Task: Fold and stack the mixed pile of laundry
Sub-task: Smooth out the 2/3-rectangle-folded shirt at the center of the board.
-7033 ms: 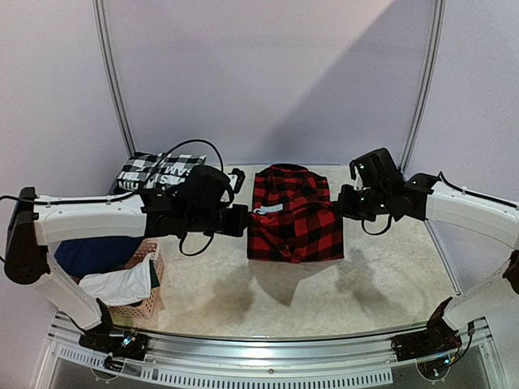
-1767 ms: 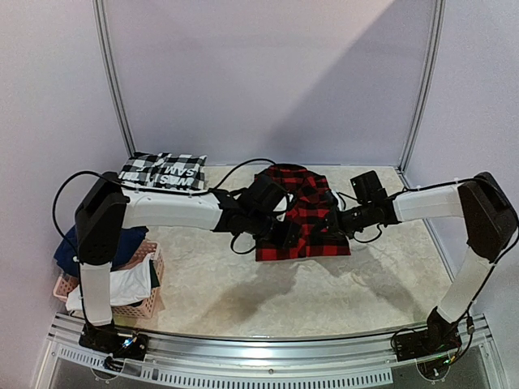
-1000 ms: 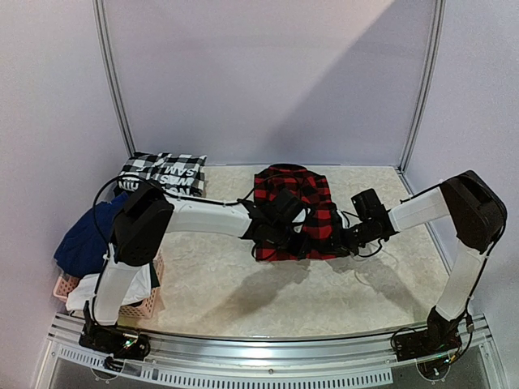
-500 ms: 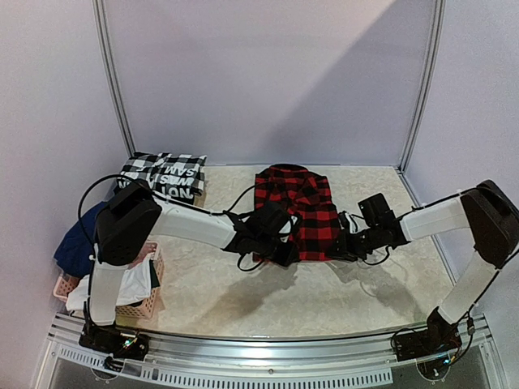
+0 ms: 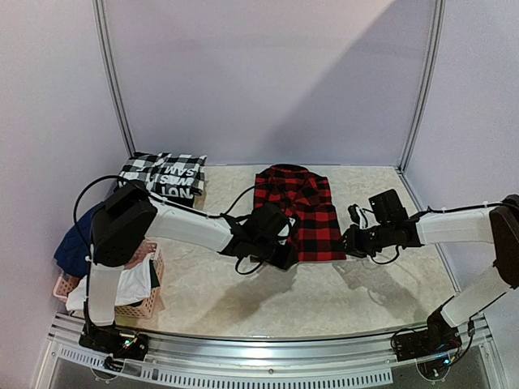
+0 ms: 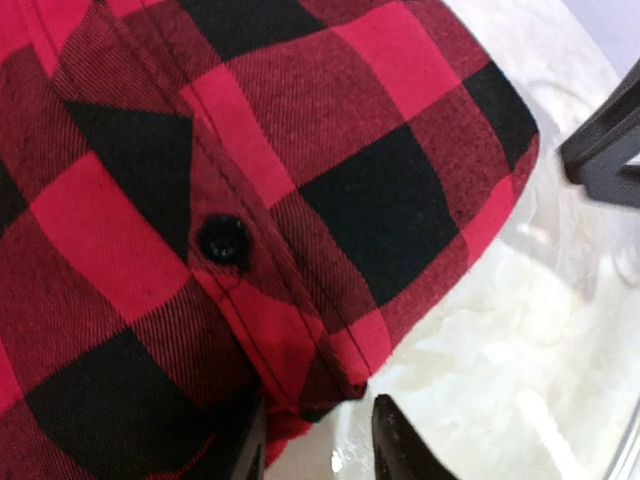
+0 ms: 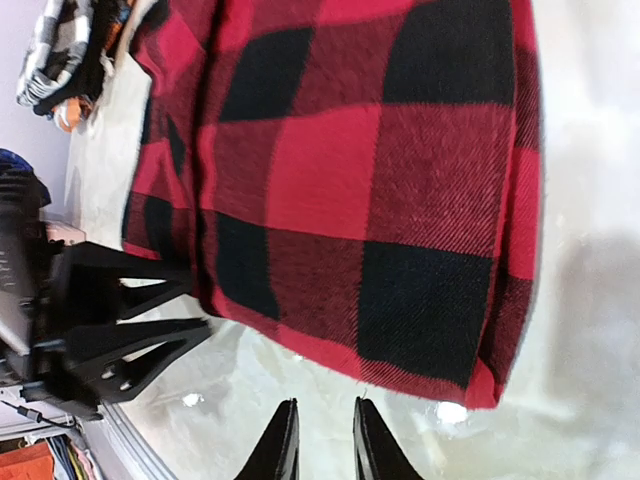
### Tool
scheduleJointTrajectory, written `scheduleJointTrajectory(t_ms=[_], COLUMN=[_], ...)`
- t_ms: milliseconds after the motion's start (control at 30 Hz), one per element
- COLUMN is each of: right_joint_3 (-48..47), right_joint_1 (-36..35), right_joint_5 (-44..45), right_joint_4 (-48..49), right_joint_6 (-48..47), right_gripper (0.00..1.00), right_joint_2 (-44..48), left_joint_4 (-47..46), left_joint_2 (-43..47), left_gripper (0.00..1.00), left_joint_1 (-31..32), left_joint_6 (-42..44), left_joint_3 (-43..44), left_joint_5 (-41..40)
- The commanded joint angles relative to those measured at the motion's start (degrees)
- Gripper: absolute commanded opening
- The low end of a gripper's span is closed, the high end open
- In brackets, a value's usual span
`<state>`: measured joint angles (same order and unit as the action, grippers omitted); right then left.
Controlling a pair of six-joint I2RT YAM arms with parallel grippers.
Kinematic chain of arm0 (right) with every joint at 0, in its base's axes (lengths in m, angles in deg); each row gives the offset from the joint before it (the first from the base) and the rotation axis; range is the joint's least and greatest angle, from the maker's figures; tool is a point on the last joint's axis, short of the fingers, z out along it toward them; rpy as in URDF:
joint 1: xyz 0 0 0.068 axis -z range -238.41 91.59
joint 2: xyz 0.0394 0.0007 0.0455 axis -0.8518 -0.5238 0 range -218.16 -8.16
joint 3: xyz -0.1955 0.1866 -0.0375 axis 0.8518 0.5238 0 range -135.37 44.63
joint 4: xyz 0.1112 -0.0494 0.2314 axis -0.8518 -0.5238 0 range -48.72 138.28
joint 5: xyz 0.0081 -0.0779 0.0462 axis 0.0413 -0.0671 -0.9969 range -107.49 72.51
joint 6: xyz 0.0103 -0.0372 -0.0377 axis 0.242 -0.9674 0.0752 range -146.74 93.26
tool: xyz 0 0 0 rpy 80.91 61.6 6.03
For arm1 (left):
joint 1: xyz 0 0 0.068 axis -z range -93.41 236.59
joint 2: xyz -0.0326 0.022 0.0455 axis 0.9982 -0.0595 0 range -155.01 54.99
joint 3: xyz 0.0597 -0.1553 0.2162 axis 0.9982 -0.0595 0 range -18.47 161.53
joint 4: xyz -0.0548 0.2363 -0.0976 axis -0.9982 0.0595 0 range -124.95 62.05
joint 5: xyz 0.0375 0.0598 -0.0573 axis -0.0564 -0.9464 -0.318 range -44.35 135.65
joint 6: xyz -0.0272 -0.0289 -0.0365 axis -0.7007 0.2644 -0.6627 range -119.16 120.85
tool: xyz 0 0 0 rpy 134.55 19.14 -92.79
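The red-and-black plaid shirt (image 5: 297, 211) lies folded flat in the middle of the table, collar to the back. My left gripper (image 5: 280, 258) sits low at the shirt's near left corner. In the left wrist view its jaws (image 6: 318, 452) stand apart, with the shirt's hem corner (image 6: 335, 385) lying just ahead of the gap. My right gripper (image 5: 350, 242) hovers just off the near right corner. Its fingertips (image 7: 286, 440) show a narrow gap with nothing in it, and the shirt's edge (image 7: 400, 375) lies clear of them. More of the laundry pile, a navy piece (image 5: 79, 243) and a white piece (image 5: 120, 286), fills the basket.
A pink lattice basket (image 5: 148, 305) stands at the near left. A folded black-and-white checked piece with lettering (image 5: 165, 173) lies at the back left corner. Upright metal posts (image 5: 113, 81) frame the back wall. The left gripper's black fingers (image 7: 120, 345) show in the right wrist view.
Both grippers have come down toward the table at the shirt's near edge. The shirt now lies flat and smooth. Both pairs of jaws have widened a little.
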<state>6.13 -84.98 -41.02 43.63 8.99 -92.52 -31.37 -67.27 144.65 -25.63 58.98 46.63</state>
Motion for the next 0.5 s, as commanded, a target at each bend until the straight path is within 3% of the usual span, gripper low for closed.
scheduleJointTrajectory(t_ms=[0, 233, 467], right_joint_3=[-1.03, -2.61, -1.87], right_joint_1=[-0.57, -0.58, -0.58], right_joint_5=[-1.78, 0.45, -0.27], right_joint_4=[3.23, 3.10, 2.28], right_joint_6=[0.18, -1.78, -1.72], right_gripper=[0.20, 0.19, 0.18], right_joint_2=[-4.35, -9.63, -9.12], left_joint_4=[3.06, 4.93, 3.00], left_joint_2=[3.73, 11.10, 12.98], left_gripper=[0.41, 0.45, 0.39], left_joint_1=[1.02, -0.08, -5.40], left_joint_6=[-0.50, -0.34, -1.86], left_joint_3=[-0.11, -5.08, -12.06], left_joint_5=[2.18, -0.50, -1.53])
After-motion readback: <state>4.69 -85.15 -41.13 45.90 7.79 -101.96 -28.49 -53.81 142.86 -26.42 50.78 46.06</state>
